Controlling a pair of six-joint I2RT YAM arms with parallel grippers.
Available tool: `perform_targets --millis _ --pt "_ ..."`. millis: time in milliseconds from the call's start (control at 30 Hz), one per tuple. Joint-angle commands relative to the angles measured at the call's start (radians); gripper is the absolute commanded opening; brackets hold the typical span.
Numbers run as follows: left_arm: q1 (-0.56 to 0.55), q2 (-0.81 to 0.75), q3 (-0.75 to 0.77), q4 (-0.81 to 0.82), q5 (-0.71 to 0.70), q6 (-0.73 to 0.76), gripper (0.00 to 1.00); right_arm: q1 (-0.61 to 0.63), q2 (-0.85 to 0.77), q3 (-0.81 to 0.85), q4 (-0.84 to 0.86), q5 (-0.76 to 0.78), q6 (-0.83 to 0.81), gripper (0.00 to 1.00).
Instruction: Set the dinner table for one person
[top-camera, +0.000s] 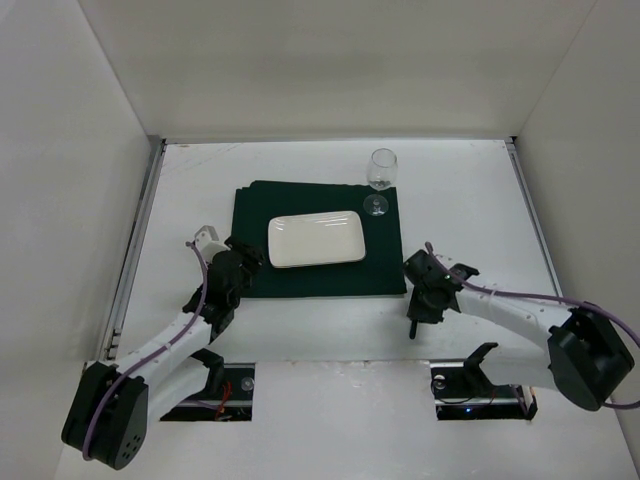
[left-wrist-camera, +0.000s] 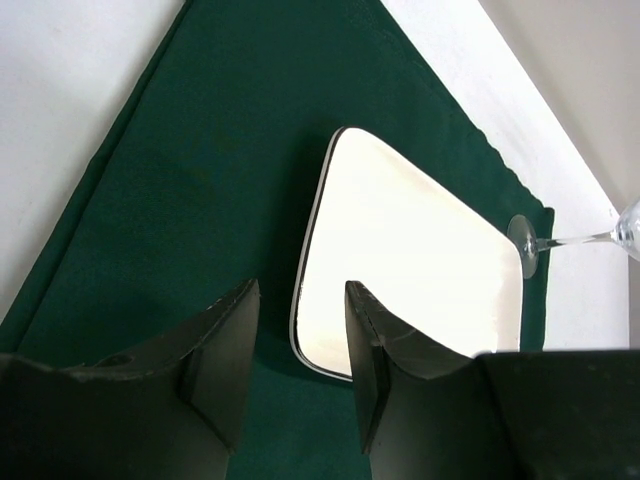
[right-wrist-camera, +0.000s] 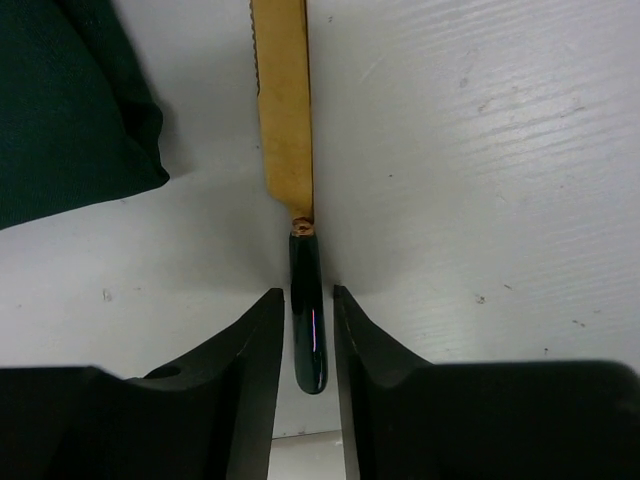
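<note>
Our right gripper (right-wrist-camera: 308, 292) straddles the dark handle of the gold-bladed knife (right-wrist-camera: 290, 150) with slivers of gap either side; we cannot tell whether it grips. The knife seems to lie on the dinner table (top-camera: 470, 200), just right of the green cloth (left-wrist-camera: 200, 200). A skewed retreat could drag it crooked. Our left gripper (left-wrist-camera: 300, 290) hangs parted and empty beside the plate (left-wrist-camera: 410, 260). A careless sweep could topple the wine glass (top-camera: 381, 170) at the cloth's far right corner. The tabletop is smooth matte white, walled by white panels (top-camera: 300, 60).
</note>
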Motion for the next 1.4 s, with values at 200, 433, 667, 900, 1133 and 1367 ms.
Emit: perform_targets --millis 200,433,667,900,1133,1367 --pt "0.058 -0.010 -0.015 0.028 0.053 -0.025 0.37 0.030 0.077 0.083 0.020 -0.063 0.014 0.29" --pt "0.074 -0.013 -0.020 0.026 0.062 -0.026 0.37 0.036 0.068 0.056 0.043 -0.063 0.050 0.09" --pt "0.070 -0.005 -0.018 0.034 0.064 -0.028 0.37 0.036 -0.119 0.071 -0.068 0.061 0.076 0.08" --pt "0.069 0.015 -0.014 0.039 0.064 -0.026 0.37 0.035 -0.086 0.243 -0.019 0.116 -0.129 0.09" --pt "0.072 -0.003 -0.015 0.034 0.056 -0.017 0.37 0.076 0.228 0.453 0.124 0.078 -0.361 0.09" --pt "0.075 0.030 -0.012 0.043 0.062 -0.015 0.37 -0.016 0.366 0.499 0.237 0.026 -0.423 0.09"
